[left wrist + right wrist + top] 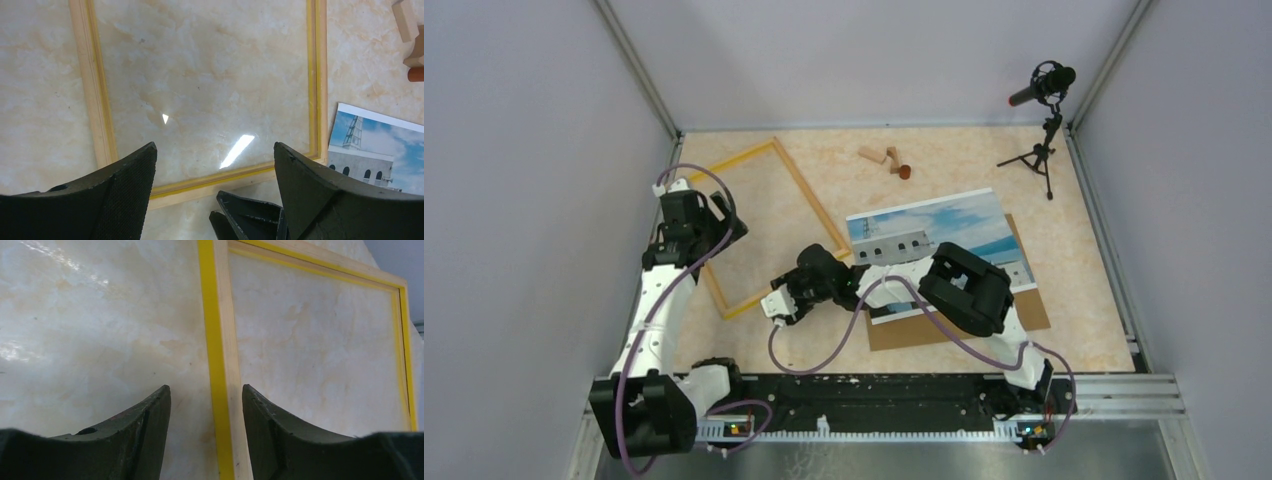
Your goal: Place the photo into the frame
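Still pre-grasp: frame (pixel 809 197) flat on bench (pixel 944 170) far left, photo (pixel 944 235) on brown board (pixel 954 325) to its right, right gripper (pixel 205 387) apart straddling frame's near rail, left gripper (pixel 215 147) apart and empty above frame, next probably steady frame then fetch photo

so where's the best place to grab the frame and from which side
Take the frame by one thin rail, from straight above, right fingers astride its width. It lies flat, so only the narrow rails offer opposing faces.
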Controlling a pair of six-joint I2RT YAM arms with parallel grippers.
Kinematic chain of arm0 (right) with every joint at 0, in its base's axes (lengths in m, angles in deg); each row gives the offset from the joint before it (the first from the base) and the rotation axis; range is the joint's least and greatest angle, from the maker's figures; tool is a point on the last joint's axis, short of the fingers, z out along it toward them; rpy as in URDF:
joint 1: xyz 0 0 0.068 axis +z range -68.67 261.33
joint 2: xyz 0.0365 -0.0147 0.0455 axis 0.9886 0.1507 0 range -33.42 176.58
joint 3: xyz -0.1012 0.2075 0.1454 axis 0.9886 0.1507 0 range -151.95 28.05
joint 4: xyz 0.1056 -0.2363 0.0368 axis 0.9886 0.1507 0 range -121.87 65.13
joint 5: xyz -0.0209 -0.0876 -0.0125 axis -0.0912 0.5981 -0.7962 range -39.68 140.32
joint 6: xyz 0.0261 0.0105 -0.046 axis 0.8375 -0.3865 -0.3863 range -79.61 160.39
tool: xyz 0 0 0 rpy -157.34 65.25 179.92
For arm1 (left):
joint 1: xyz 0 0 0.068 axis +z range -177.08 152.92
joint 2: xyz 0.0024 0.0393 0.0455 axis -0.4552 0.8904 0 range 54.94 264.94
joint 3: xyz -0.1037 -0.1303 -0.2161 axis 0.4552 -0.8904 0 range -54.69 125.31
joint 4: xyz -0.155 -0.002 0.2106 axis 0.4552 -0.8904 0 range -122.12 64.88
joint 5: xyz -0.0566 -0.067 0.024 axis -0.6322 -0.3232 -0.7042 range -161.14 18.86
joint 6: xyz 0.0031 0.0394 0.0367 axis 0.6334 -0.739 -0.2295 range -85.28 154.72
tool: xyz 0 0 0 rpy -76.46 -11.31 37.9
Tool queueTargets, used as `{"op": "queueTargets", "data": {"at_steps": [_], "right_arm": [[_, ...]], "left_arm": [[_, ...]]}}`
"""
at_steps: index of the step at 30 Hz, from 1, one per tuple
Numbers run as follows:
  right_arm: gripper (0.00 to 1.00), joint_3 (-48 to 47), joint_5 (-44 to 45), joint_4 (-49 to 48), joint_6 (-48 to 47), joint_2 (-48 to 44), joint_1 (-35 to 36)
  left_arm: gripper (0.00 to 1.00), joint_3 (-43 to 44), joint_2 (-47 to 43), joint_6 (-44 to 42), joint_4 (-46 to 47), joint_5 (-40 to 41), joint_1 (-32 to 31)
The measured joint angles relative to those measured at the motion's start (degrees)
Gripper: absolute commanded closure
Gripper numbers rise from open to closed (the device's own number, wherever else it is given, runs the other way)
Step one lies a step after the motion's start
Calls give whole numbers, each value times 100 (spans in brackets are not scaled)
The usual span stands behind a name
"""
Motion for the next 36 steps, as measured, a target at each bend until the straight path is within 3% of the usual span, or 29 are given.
{"op": "queueTargets", "data": {"at_steps": [4, 10, 19, 23, 27, 32, 36], "right_arm": [[50, -280, 116, 166, -81, 162, -2], [64, -660, 105, 422, -79, 382, -24], [62, -1261, -92, 1097, 79, 608, -144], [72, -1585, -125, 1307, 142, 772, -155], [99, -1891, -155, 1659, 236, 890, -155], [100, -2170, -146, 2087, 367, 931, -168], [100, -1967, -55, 1891, 662, 820, -168]], "left_arm": [[10, -4, -52, -79, 44, 0, 0], [10, 4, -35, -149, 90, 2, 0], [11, 251, 140, -313, 85, 216, 0], [10, 400, 238, -409, 79, 236, 0], [7, 448, 280, -627, 81, 127, 0], [6, 516, 476, -789, 83, -138, 9], [5, 662, 813, -811, 59, -485, 273]]}}
